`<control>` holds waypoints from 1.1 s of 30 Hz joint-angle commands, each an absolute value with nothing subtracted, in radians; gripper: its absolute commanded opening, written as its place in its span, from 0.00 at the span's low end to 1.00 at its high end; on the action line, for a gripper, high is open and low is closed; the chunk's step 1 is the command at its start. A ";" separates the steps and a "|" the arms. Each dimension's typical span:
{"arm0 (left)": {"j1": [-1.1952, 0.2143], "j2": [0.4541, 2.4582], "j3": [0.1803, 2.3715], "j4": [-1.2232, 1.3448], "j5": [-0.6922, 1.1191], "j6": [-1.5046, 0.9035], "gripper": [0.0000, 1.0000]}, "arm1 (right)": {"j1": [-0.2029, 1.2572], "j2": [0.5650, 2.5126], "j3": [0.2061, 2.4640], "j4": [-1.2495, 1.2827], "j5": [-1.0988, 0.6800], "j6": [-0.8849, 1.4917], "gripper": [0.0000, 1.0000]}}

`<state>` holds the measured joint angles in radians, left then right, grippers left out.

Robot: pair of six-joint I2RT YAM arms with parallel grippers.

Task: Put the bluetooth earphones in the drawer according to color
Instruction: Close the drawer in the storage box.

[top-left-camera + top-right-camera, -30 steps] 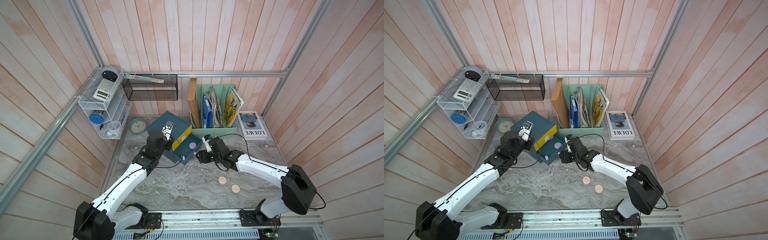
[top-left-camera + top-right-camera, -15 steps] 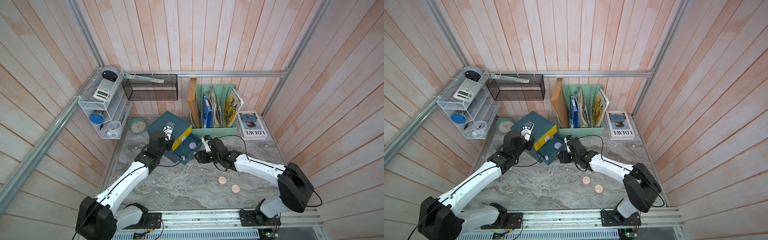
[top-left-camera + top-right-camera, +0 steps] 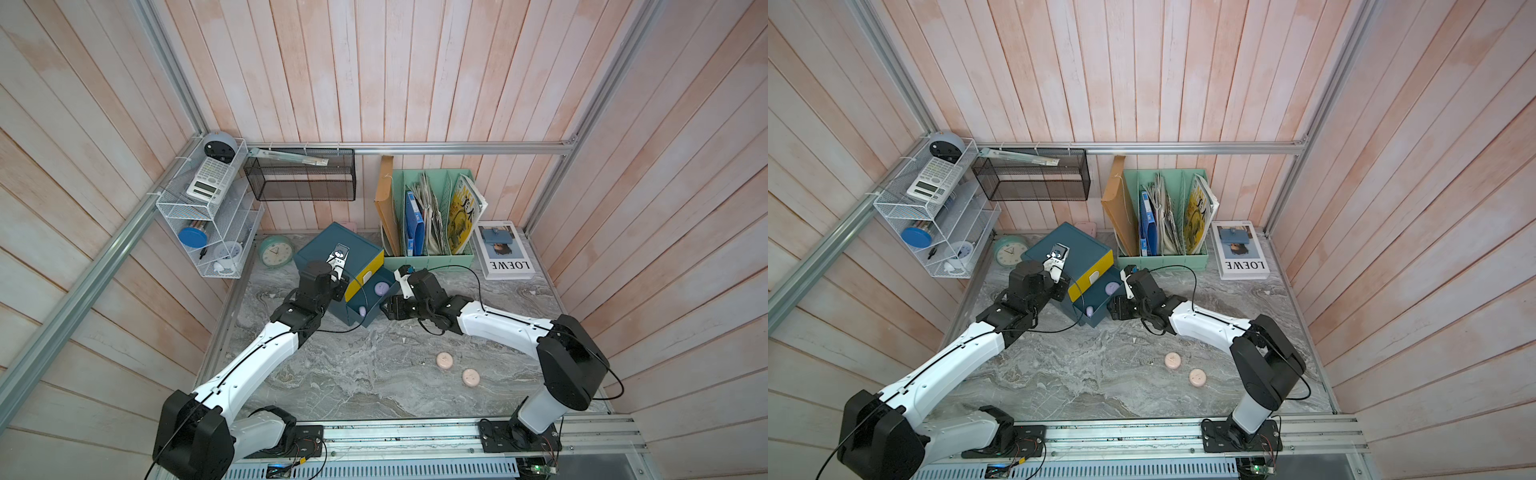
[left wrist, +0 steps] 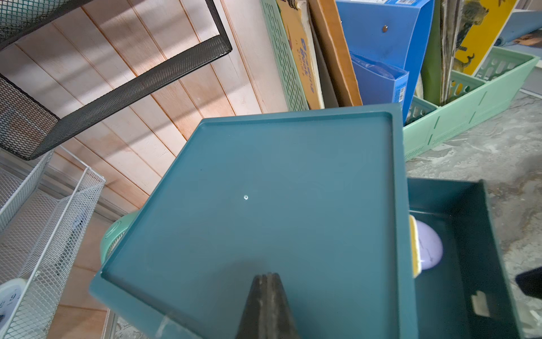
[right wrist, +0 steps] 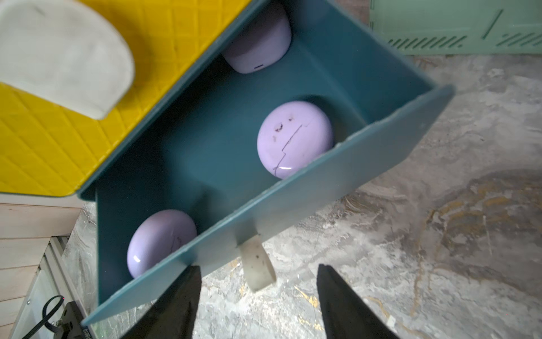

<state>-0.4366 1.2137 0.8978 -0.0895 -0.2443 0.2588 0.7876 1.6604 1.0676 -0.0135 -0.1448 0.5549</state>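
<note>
The lilac step is judged nearly done: three lilac cases are seen inside the open teal drawer, whose white tab is faced by the spread, empty right claw, so a shutting push is probably called for (the left claw, pressed together, is held at the chest top). Two pale pink cases are left on the grey marbled table, enclosed by plank walls.

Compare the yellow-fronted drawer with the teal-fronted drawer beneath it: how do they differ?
The yellow-fronted drawer is pushed in, while the teal-fronted drawer is pulled out. The yellow-fronted drawer's contents are hidden, whereas the teal-fronted drawer shows three lilac cases inside. Both carry a white tab handle.
</note>
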 commanded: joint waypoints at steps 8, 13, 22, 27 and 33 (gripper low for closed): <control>-0.431 1.225 0.913 -0.126 -0.241 0.273 0.00 | 0.782 1.761 1.165 0.101 -0.188 0.593 0.69; -0.431 1.218 0.913 -0.123 -0.241 0.273 0.00 | 0.767 1.800 1.187 0.140 -0.216 0.629 0.69; -0.431 1.213 0.910 -0.121 -0.237 0.277 0.00 | 0.740 1.855 1.211 0.198 -0.269 0.678 0.69; -0.431 1.216 0.911 -0.124 -0.237 0.281 0.00 | 0.735 1.879 1.230 0.213 -0.288 0.691 0.69; -0.431 1.216 0.911 -0.127 -0.235 0.284 0.00 | 0.731 1.902 1.252 0.220 -0.311 0.707 0.69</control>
<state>-0.4366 1.2137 0.8982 -0.0898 -0.2436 0.2695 0.7368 1.8790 1.2182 0.1879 -0.2844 0.6899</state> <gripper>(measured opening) 0.037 0.689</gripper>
